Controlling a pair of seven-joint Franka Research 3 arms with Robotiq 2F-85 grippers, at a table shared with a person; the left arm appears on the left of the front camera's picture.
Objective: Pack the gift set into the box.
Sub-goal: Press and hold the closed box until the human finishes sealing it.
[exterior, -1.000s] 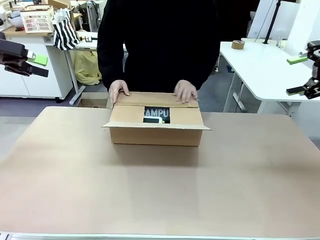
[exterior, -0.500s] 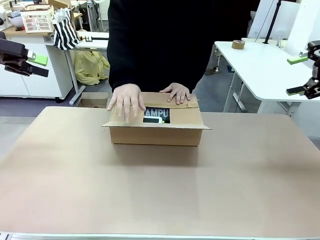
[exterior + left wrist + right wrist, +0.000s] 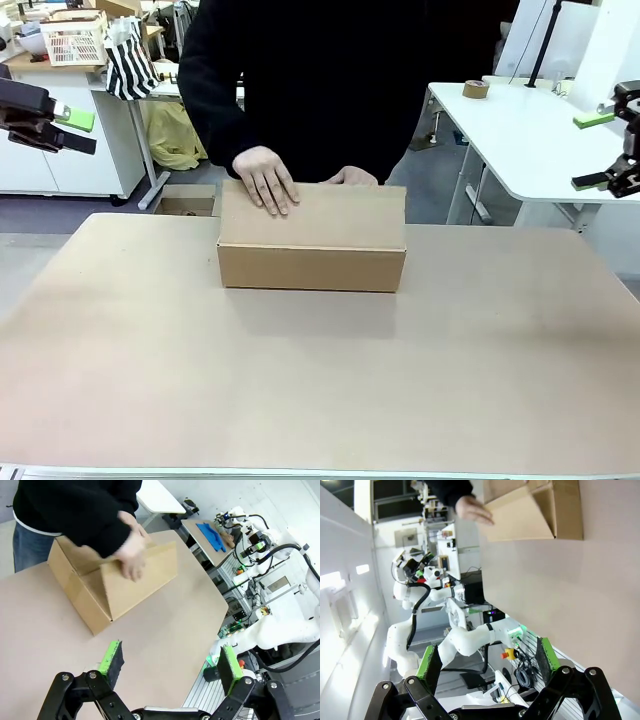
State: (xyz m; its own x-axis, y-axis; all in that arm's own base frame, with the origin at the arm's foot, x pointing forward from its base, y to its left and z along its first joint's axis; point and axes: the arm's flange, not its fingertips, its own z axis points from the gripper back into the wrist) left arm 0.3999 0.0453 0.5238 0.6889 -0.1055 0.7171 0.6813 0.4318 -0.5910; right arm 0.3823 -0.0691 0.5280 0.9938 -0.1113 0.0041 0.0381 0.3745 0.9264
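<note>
note the box (image 3: 312,240) toward 12 o'clock on the counter (image 3: 320,390), with a top flap still raised at an angle. compare with half a second ago: had a gap between the flaps exposing the white lettering of the gift set; shows only plain cardboard now. treat the gift set as inside the box, hidden under the flaps. observe one hand (image 3: 266,180) of the person pressing the lid near its 11 o'clock corner, and the other hand (image 3: 352,177) resting at the 12 o'clock edge. read the left end effector (image 3: 80,132), out at 9 o'clock, as spread wide and carrying nothing, well apart from the box. read the right end effector (image 3: 592,150), out at 3 o'clock, likewise; neither displaced meanwhile. judge insertion complete; count only closing of the flaps as still outstanding.
</note>
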